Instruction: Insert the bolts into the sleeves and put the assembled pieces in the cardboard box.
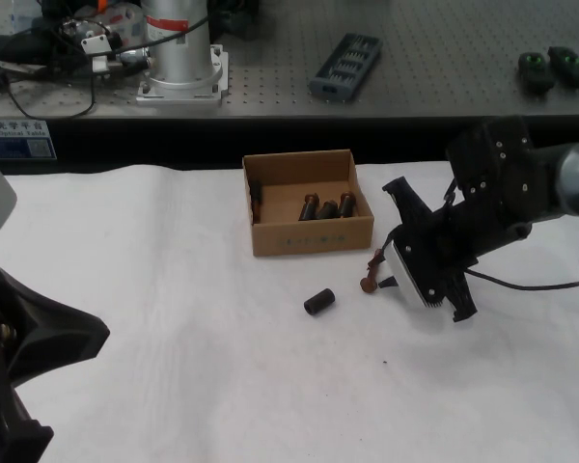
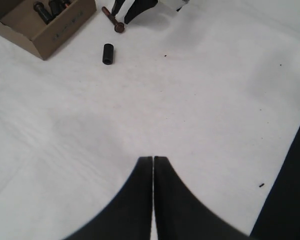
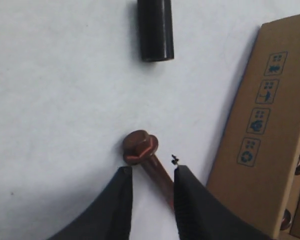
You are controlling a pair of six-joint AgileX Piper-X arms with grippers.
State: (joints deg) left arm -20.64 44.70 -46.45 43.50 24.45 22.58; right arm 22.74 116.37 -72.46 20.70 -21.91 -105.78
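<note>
Right jaws straddle the bolt (image 3: 149, 165), its head just beyond.

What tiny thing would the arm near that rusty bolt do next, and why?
Probably close the right gripper on the bolt: its open fingers straddle the shank, and the sleeve lies alone on the cloth nearby.
</note>
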